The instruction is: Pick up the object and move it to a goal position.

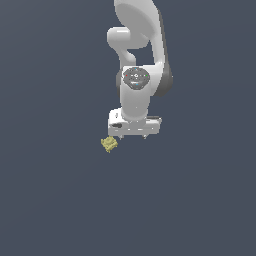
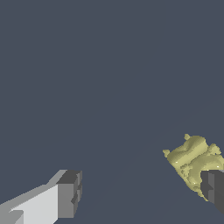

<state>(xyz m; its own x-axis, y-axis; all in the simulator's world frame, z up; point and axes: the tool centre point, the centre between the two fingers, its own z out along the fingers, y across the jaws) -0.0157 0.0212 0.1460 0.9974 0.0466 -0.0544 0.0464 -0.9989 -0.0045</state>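
The object [image 1: 109,144], a small olive-yellow jagged lump, lies on the dark floor just off the lower corner of the white hand, toward the exterior view's left. My gripper [image 1: 133,136] hangs from the white arm, and only short finger stubs show under the hand. In the wrist view my gripper [image 2: 141,192] is open, its grey fingertips [image 2: 68,194] set wide apart with bare floor between them. There the object [image 2: 192,159] sits by the other fingertip, which covers part of it. It is not between the fingers.
A plain dark grey-blue floor [image 1: 60,200] fills both views. The white arm [image 1: 137,45] rises above the hand.
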